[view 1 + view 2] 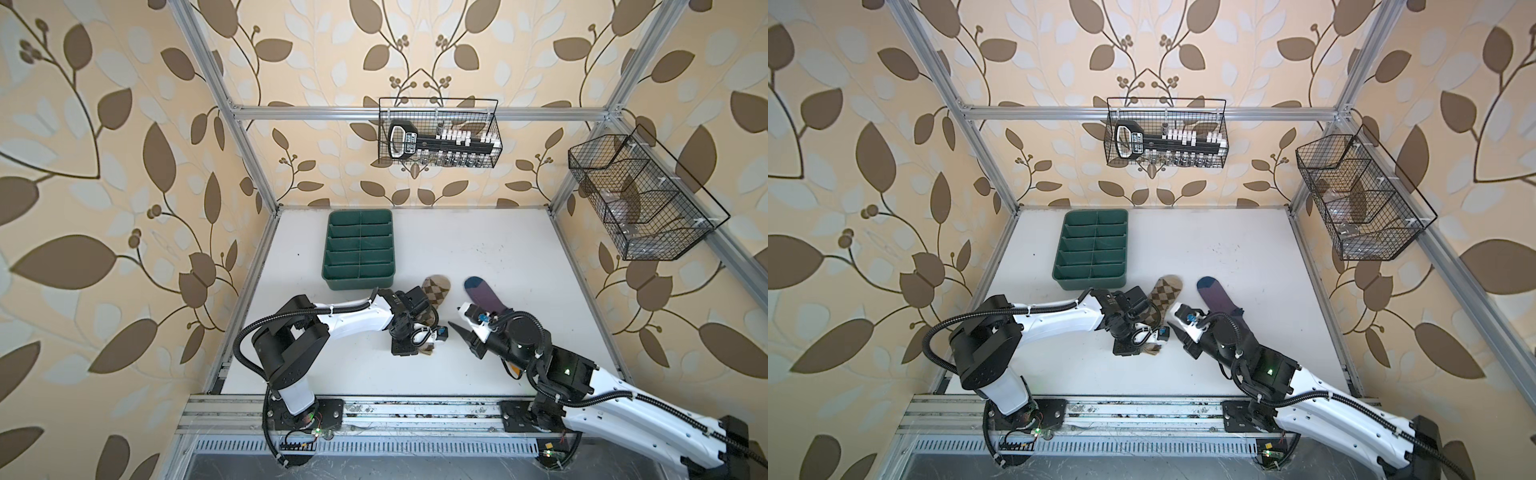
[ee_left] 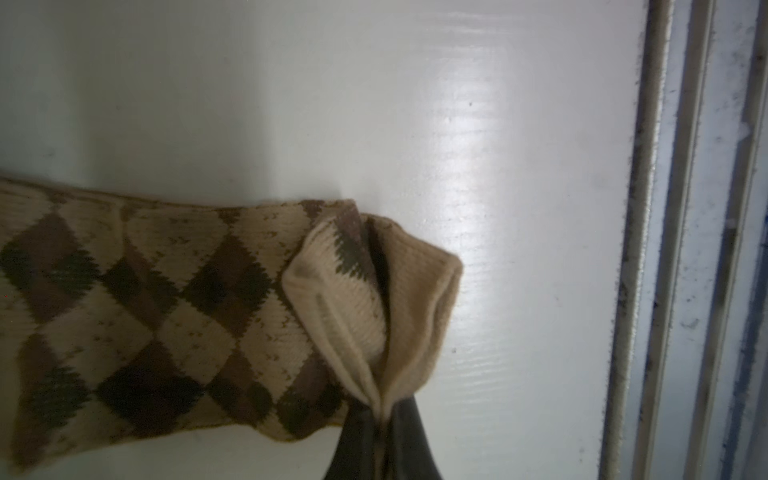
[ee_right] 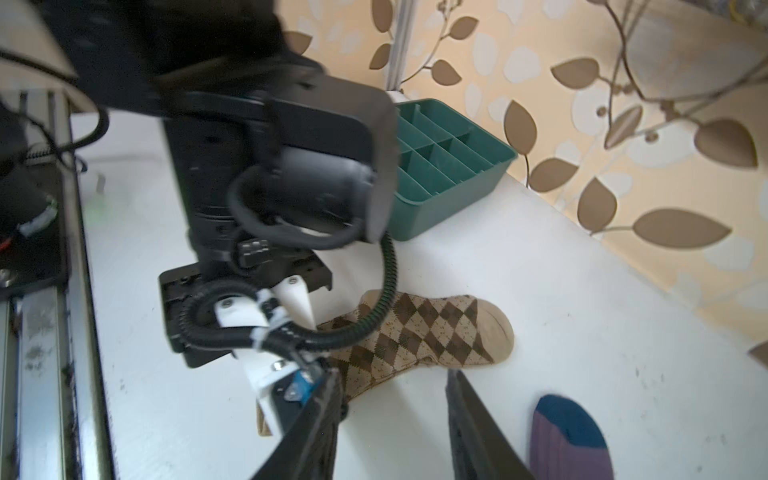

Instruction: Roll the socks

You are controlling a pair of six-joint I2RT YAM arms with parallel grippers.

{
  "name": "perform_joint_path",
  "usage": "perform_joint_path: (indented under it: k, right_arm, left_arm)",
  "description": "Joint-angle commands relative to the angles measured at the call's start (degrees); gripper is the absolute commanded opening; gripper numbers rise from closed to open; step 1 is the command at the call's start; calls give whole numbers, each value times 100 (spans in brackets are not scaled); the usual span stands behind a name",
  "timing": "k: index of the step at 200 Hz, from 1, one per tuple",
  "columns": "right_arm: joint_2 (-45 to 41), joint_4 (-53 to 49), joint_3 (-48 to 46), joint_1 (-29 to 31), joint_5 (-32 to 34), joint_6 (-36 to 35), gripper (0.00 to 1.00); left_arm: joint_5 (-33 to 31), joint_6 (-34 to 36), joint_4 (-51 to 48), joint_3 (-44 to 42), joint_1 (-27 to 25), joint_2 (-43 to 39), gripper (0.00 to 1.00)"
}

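The tan sock [image 2: 166,311] — beige with brown and dark argyle diamonds — lies flat on the white table [image 1: 478,249] near the front corner of the green tray [image 1: 357,249]. Its cuff end is folded back over itself, and the closed left gripper [image 2: 380,415] pinches it at the edge. The purple sock [image 1: 486,297], dark blue at the toe, lies just to its right, and the right gripper [image 3: 392,378] points between the two — jaws partly apart, holding nothing.
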Motion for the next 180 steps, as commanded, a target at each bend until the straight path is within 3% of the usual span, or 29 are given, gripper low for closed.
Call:
perform_joint_path:
  k: [1, 28, 47, 67, 101, 139, 180]
  right_arm:
    - [124, -478, 474, 915, 1127, -1626, 43]
    - [322, -1057, 563, 2148, 1780, -2420, 43]
    - [601, -1300, 433, 2876, 1984, -2502, 44]
    - [1155, -1075, 195, 3212, 2235, -2343, 44]
    - [2442, 538, -189, 2949, 2677, -2468, 45]
    - [3520, 1318, -59, 2031, 1864, -2326, 45]
    - [4123, 1498, -96, 1661, 1430, -2269, 46]
  left_arm:
    - [516, -126, -465, 289, 134, 145, 0]
    - [613, -128, -575, 449, 172, 323, 0]
    - [676, -93, -657, 524, 213, 436, 0]
    - [768, -69, -847, 707, 264, 610, 0]
    - [897, -94, -1022, 939, 313, 823, 0]
    - [915, -107, -974, 892, 321, 778, 0]
    - [915, -108, -934, 867, 321, 770, 0]
